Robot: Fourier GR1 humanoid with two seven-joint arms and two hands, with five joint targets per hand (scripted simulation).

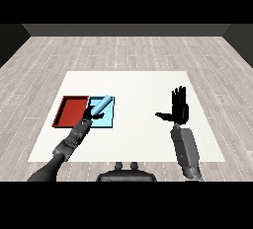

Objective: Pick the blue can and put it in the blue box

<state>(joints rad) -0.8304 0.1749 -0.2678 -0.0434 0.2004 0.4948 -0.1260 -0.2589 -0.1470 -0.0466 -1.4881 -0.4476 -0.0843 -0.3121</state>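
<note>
Blue can (100, 105) in my left hand (91, 117), fingers curled round it, tilted with its long axis up-right, hanging over the light blue tray (109, 120). Right hand (180, 109) spread open, holding nothing, well apart.

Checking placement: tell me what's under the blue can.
The blue tray lies under the blue can, which the left hand holds tilted. Whether the can touches the tray is unclear; the hand covers its lower end.

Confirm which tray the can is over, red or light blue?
The light blue tray, the right one of the pair; the pale blue cylindrical can, held tilted in the left hand, is over it.
</note>
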